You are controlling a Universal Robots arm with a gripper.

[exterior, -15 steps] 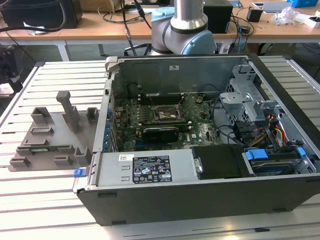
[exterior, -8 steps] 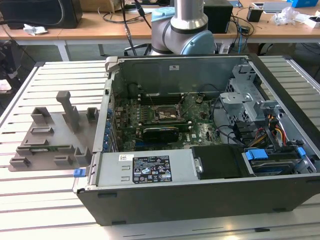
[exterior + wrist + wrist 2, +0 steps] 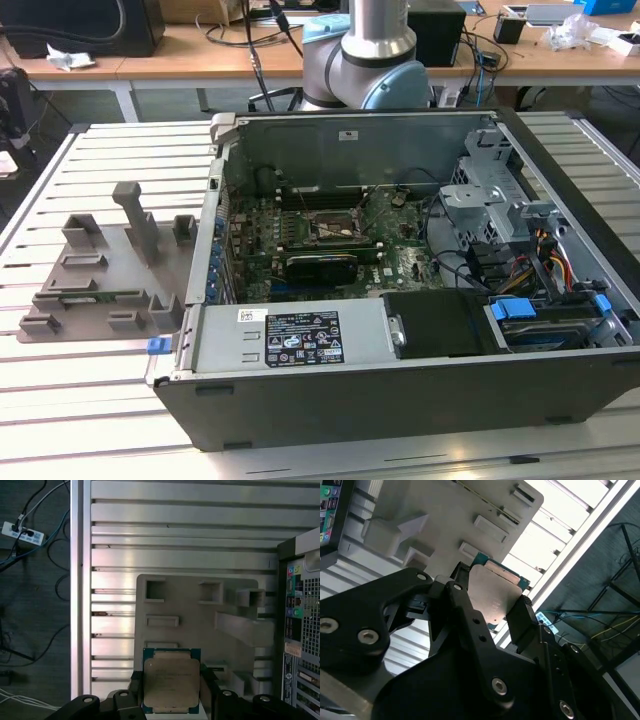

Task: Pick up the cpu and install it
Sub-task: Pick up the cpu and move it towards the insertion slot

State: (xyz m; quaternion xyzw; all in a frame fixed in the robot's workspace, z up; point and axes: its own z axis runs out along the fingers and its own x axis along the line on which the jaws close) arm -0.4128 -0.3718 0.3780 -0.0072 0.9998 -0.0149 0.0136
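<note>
Labels: big black-and-white sticker [image 3: 300, 338] on the metal cover at the near side of the PC case [image 3: 400, 405]; small white label [image 3: 348, 134] on its far inner wall. Print on both too small to tell. Cpu [image 3: 171, 686] lid has faint markings, not legible.

Claw [image 3: 492, 602]: pressed in on the cpu, pinching it by two opposite edges. Fingers [image 3: 465, 607] flank it in both wrist views. Silvery lid faces the cameras, w/ green rim round it. In the second wrist view, part of cpu is hidden behind the claw links.

Position: cpu is high in the air, off to the side of the grey tray [image 3: 190, 607]. Touching tray or lifted off: lifted off.

Containers: case lies open on slatted tabletop [image 3: 100, 410], tray just beside it on the exterior view's left. Inside: green motherboard [image 3: 260, 265] w/ dark socket frame [image 3: 335, 228] mid-board, socket contents hard to make out. Metal drive cage [image 3: 490, 190] and coloured cables [image 3: 552, 265] on the exterior view's right. Arm [image 3: 365, 45] base stands at far side of case.
</note>
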